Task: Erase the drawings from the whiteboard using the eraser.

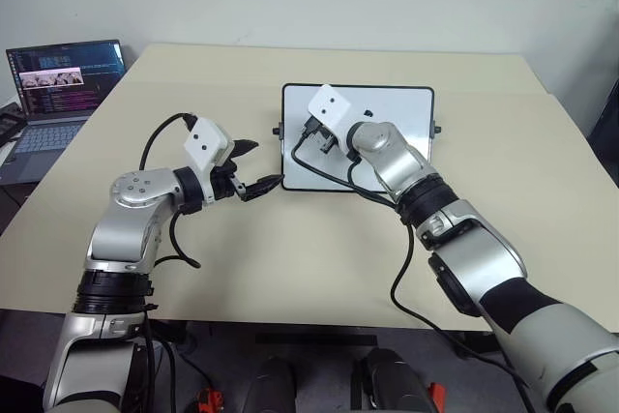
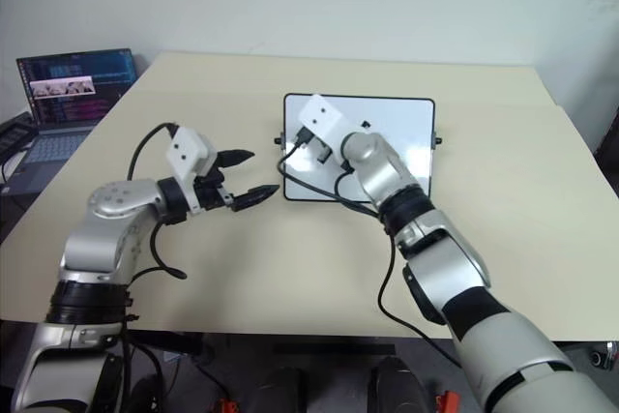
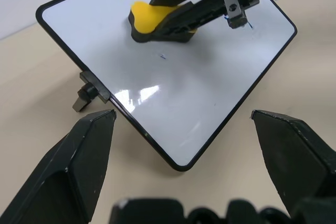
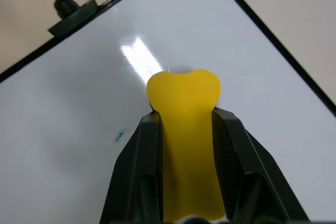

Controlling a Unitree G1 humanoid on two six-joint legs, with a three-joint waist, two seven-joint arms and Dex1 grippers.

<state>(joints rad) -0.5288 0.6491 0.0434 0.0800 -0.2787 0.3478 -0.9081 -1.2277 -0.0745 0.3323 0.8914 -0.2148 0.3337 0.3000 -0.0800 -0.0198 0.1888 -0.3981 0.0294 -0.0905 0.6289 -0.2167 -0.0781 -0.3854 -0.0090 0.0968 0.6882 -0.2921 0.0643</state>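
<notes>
Left gripper (image 1: 259, 165) sits nearest, fingers spread wide and empty, tips just off the whiteboard (image 1: 406, 108)'s near-left corner. My read: it's parked there as a stop so the board doesn't slide under wiping pressure; it isn't touching the frame yet as far as I can tell.

Whiteboard lies flat mid-desk (image 1: 242, 268), toward the far edge, side knobs (image 3: 86, 94) sticking out.

Right gripper (image 4: 185, 145) is clamped on the eraser (image 4: 182, 98), holding it by its narrow waist, with the wide yellow end past the fingertips. Dark underside faces the board, over the board's left half, so the wiping face is presented correctly.

Drawings (image 4: 120, 136): one small blue fleck left just beside the eraser, plus a faint blue stroke (image 3: 249, 24) toward the board's near-right corner. Mostly clean; judging those remnants are what's left to hit.

Laptop (image 1: 60, 94) at the far-left desk corner, well apart.
</notes>
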